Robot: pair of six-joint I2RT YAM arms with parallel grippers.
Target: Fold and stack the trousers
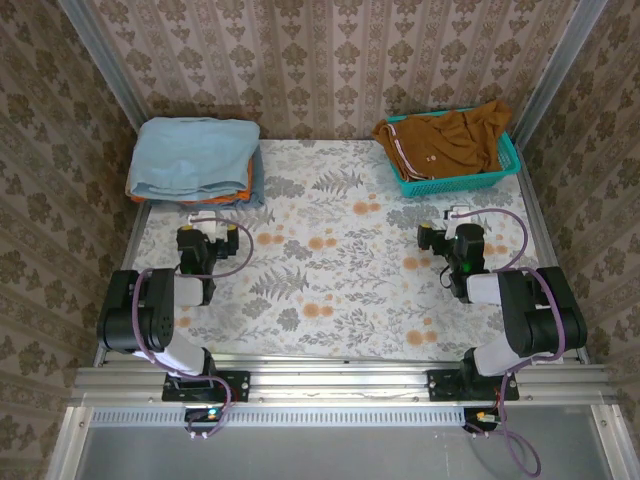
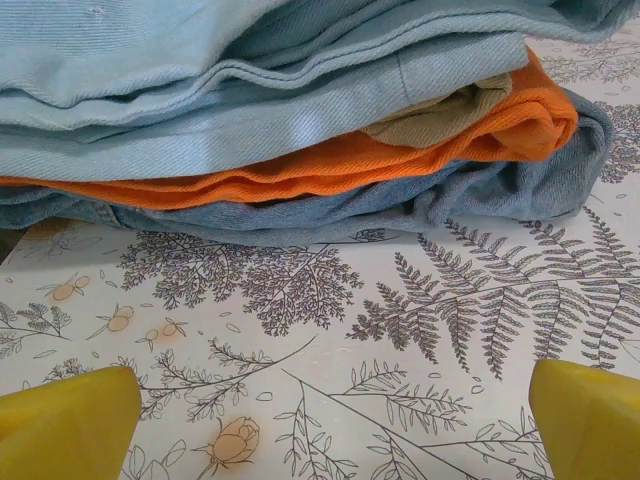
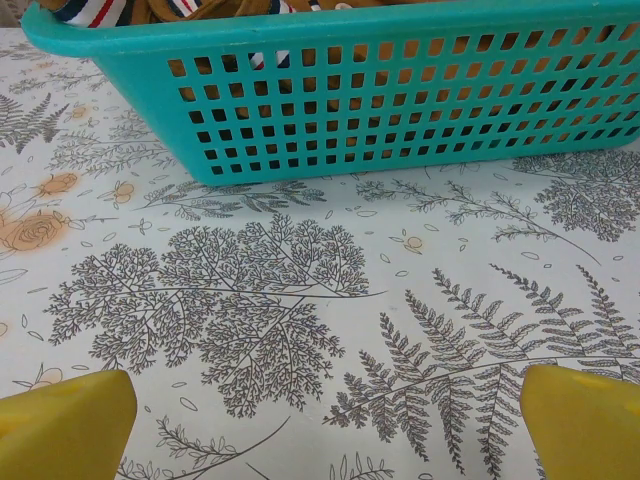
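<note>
The rust-brown trousers [image 1: 450,140] lie crumpled in a teal basket [image 1: 505,160] at the back right of the table. In the right wrist view their brown cloth [image 3: 230,8] and striped trim show over the basket's wall [image 3: 400,25] and through its slots. My right gripper [image 1: 450,218] hovers low over the table in front of the basket, open, nothing between its yellow fingertips [image 3: 65,425]. My left gripper [image 1: 208,224] sits open on the left, its fingertips [image 2: 65,425] apart over bare tabletop.
A stack of folded garments stands at the back left: light blue cloth [image 1: 195,155] on top, a thin orange layer [image 2: 300,165] and blue denim [image 2: 480,190] beneath. It lies just ahead of the left gripper. The floral-patterned table [image 1: 330,270] spreads between the arms.
</note>
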